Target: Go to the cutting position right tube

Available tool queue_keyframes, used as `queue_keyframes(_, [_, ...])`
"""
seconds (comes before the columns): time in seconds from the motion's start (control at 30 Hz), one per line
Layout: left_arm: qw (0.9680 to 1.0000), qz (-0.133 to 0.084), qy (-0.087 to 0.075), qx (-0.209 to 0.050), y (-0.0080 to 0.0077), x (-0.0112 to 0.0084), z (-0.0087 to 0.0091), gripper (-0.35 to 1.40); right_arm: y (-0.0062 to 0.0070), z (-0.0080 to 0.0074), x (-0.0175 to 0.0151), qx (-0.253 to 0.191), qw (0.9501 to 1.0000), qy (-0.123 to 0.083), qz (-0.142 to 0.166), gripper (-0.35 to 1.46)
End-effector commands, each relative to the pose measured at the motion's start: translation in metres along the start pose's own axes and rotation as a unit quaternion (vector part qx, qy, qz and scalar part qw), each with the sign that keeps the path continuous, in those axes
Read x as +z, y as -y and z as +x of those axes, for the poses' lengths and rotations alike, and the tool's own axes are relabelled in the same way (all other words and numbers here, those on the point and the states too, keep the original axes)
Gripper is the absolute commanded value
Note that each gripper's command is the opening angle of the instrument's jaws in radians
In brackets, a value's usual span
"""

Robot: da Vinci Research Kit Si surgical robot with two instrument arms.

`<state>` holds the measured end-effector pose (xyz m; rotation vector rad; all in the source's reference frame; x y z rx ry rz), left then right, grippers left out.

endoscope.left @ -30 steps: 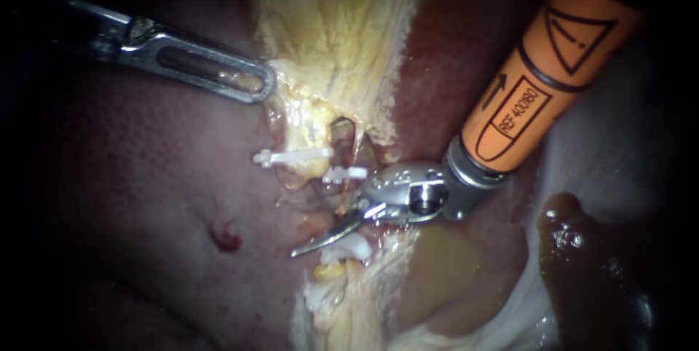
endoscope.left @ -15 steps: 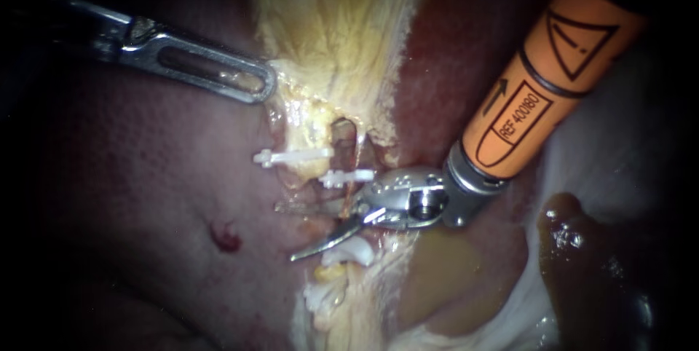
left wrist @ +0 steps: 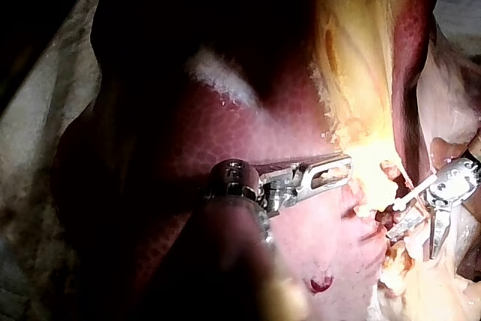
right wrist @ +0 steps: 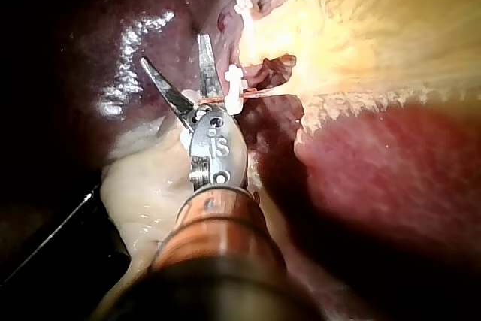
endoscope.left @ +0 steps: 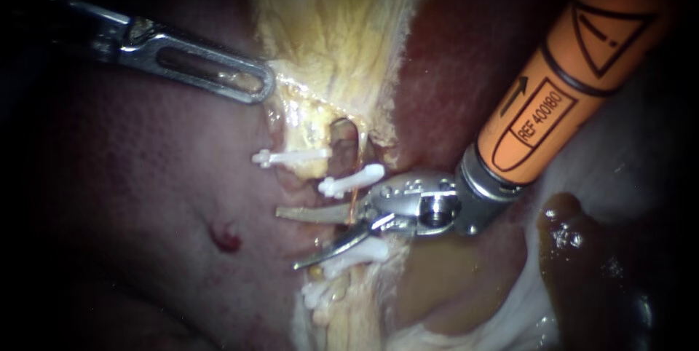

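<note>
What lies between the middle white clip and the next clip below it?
In the endoscope view, the right instrument, jaws open, and a thin tube crossing near the blades' base lie between the middle clip and the lower clip.

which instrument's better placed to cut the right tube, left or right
The right instrument: open jaws at the right tube between white clips; the left instrument is away by the yellow tissue.

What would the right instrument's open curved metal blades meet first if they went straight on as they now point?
Probably the thin reddish tube, which crosses the gap between the open blades of the right instrument near their hinge; depth is unclear.
</note>
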<state>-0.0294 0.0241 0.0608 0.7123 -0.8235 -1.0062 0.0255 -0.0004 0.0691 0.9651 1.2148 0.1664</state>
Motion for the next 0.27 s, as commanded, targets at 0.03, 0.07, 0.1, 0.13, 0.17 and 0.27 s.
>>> queue_keyframes(0.03, [1.0, 0.0, 0.0, 0.0, 0.0, 0.0, 0.0, -0.35, 0.0, -0.0001, -0.0001, 0.0, 1.0, 0.0, 0.0, 1.37])
queue_keyframes(0.07, [1.0, 0.0, 0.0, 0.0, 0.0, 0.0001, 0.0, -0.35, -0.0001, -0.0001, -0.0001, 0.0, 1.0, 0.0, 0.0, 1.37])
queue_keyframes(0.1, [1.0, 0.0, 0.0, 0.0, 0.0, 0.0001, 0.0, -0.35, -0.0001, -0.0002, -0.0001, 0.0, 1.0, 0.0, 0.0, 1.37])
queue_keyframes(0.13, [1.0, 0.0, 0.0, 0.0, 0.0, 0.0001, 0.0, -0.35, -0.0001, -0.0002, -0.0001, 0.0, 1.0, 0.0, 0.0, 1.37])
queue_keyframes(0.17, [1.0, 0.0, 0.0, 0.0, 0.0, 0.0001, 0.0, -0.35, -0.0001, -0.0002, -0.0001, 0.0, 1.0, 0.0, 0.0, 1.37])
queue_keyframes(0.27, [1.0, 0.0, 0.0, 0.0, 0.0, 0.0001, 0.0, -0.35, -0.0001, -0.0002, -0.0001, 0.0, 1.0, 0.0, 0.0, 1.37])
